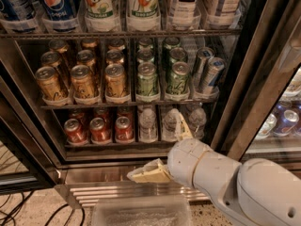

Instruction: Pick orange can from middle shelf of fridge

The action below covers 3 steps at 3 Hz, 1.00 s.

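Orange can [116, 80] stands front-row on the middle shelf [127, 102], left half; we see our gripper [154, 145] low before the fridge [94, 174] base, fingers spread apart.

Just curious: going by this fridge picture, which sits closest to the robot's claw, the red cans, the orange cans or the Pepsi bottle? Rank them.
The gripper is low centre, fingers open.
1. the red cans, lowest row, left
2. the orange cans, middle shelf, left
3. the Pepsi bottle, top left
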### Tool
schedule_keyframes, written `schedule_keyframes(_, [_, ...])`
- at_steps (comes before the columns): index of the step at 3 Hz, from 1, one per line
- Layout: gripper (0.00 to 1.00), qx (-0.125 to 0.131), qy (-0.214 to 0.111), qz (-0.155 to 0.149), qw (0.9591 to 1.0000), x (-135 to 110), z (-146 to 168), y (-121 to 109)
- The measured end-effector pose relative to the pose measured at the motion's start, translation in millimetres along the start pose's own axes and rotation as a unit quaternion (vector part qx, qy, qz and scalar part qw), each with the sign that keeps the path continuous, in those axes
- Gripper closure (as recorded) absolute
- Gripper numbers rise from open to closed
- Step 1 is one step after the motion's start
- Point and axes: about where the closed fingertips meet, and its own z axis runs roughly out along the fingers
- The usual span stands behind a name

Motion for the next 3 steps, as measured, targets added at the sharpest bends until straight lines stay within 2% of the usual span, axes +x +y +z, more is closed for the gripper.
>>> schedule_keyframes(1, [0.0,0.043,-0.022,-0.036,0.9982,-5.0,1.1,-0.6])
schedule_keyframes(2, [0.0,0.014,-0.069,-0.102,0.9922,-64.1,29.1,48.5])
schedule_keyframes(3, [0.0,0.014,-0.069,-0.102,0.9922,-64.1,29.1,48.5])
